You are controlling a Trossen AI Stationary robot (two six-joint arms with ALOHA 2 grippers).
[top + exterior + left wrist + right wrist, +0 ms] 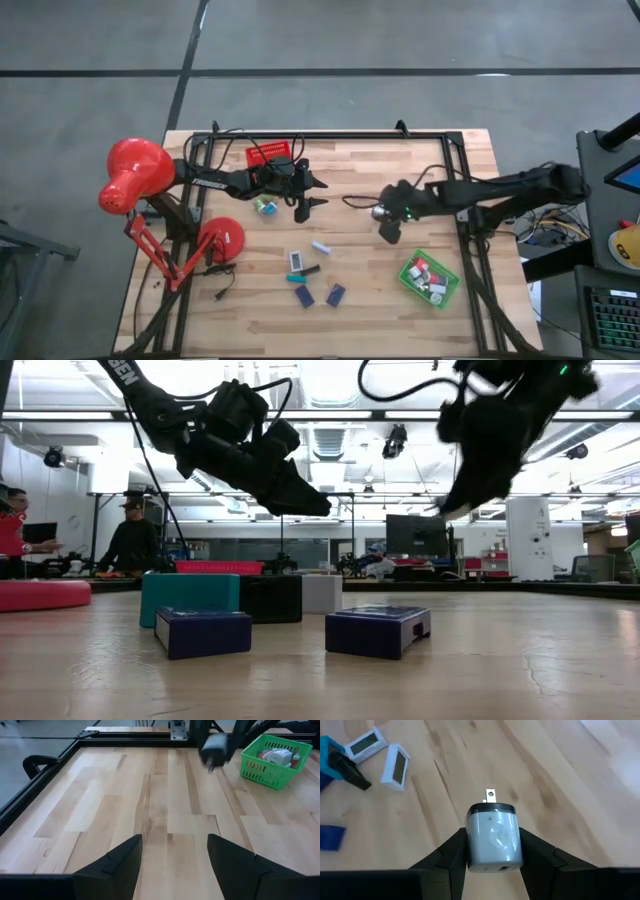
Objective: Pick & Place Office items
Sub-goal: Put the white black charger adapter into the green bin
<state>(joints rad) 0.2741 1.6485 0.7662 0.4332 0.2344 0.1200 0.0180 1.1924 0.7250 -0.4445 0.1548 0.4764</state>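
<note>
Office items lie mid-table; one, a white plug adapter (494,837), is clamped in the right gripper (389,228) above the wood. You carry it level to the green tray (410,281) and release low. Left gripper (304,191) waits, fingers apart.

Grey concrete floor (90,60) surrounds the table; bright ceiling lights (330,375), distant monitors (415,535).

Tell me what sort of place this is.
Probably a robotics lab in an open office: a wooden table in a black frame, monitors and seated people behind, bare concrete floor.
</note>
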